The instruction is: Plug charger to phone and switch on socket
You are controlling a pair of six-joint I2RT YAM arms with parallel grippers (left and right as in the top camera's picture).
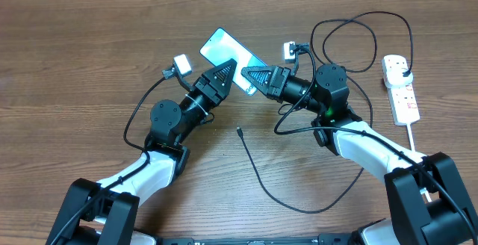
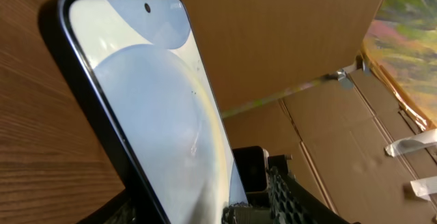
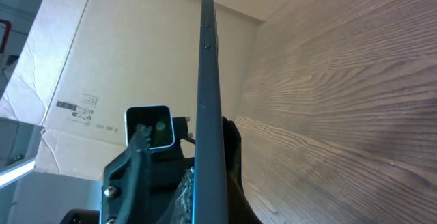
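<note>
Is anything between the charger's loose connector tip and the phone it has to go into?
No loose object lies between: bare wood separates the connector tip from the phone. But the right pincer crowds the phone's near end.

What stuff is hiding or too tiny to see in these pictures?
1. The phone charging port: overhead, the right gripper covers part of that end, and both wrist views cut it off.
2. The power strip switches: overhead, too small to tell on or off.
3. The charger tip: overhead, too tiny to see its shape.
4. The left gripper's hold: in the left wrist view, the phone blocks it.
</note>
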